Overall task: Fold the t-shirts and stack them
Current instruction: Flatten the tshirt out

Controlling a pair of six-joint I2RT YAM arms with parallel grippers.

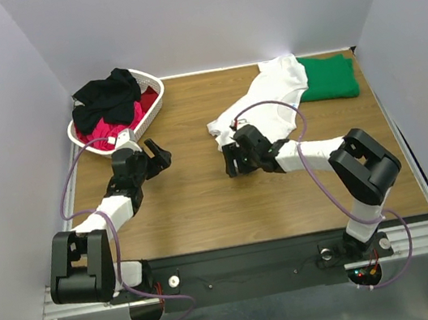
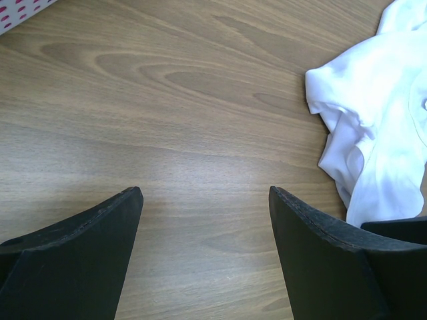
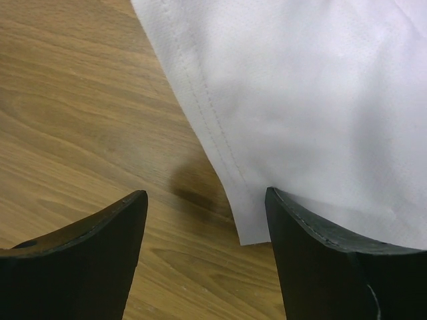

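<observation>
A large white t-shirt [image 1: 276, 88] lies crumpled on the wooden table at the back right, and its far end overlaps a folded green t-shirt [image 1: 330, 79]. My right gripper [image 1: 228, 162] is at the white shirt's near-left end. In the right wrist view the right gripper [image 3: 207, 200] is open, and a hemmed corner of the white t-shirt [image 3: 300, 100] lies between its fingers, close to the right one. My left gripper [image 1: 160, 154] is open over bare wood. From the left wrist view the left gripper [image 2: 205, 200] holds nothing, and the white t-shirt [image 2: 373, 113] is off to its right.
A white lattice basket [image 1: 155, 112] stands at the back left, with a black t-shirt [image 1: 109, 95] piled over a red/pink one [image 1: 102, 131]. A corner of that basket [image 2: 20, 10] shows in the left wrist view. Grey walls enclose the table on three sides.
</observation>
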